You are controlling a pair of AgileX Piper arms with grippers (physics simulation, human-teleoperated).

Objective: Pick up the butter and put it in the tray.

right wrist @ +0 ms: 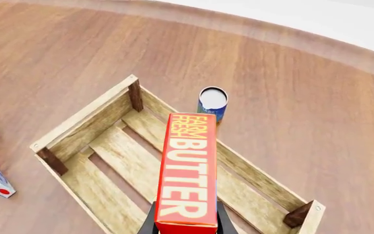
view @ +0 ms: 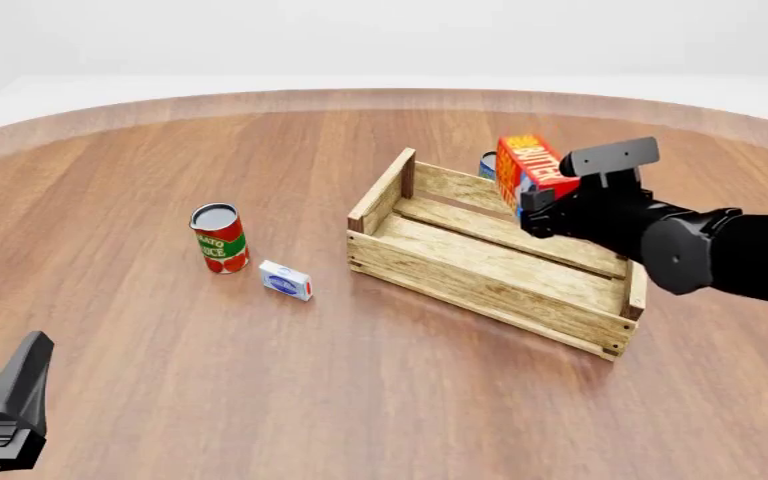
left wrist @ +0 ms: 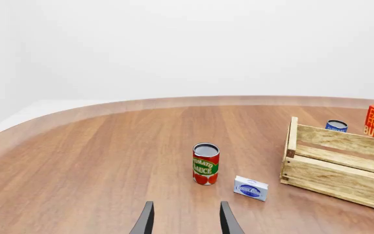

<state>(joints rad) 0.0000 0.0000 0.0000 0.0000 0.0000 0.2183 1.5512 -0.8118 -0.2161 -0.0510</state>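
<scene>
Nearest the front camera, at the lower left corner, sits the left arm's dark tool (view: 8, 400), low over the brown wooden worktop (view: 291, 400). Its wrist view shows the two black fingers (left wrist: 145, 220) spread apart with nothing between them.

Ahead of it stands a red tomato-sauce can with a green band and a grey lid (view: 219, 238), upright on the worktop. Just beside that can, on the side toward the tray, lies a small white-and-blue box (view: 285, 280), apart from it.

To the right of the box stands the large open-topped tray of light wooden slats with darker corner posts (view: 484, 290), set at an angle on the worktop. Behind its far wall a blue can with a pale top (right wrist: 212, 103) stands upright just outside the tray, largely hidden in the front view by the carton.

The right arm reaches in from the right, and its tool (view: 534, 205) pinches the butter, a red rectangular carton with an orange face and white "BUTTER" lettering (view: 531, 170). The butter is lifted clear of the worktop and held above the tray's far side. In the right wrist view the carton (right wrist: 188, 170) stretches away from the tool over the tray's slatted floor (right wrist: 119, 161), not touching it.
</scene>
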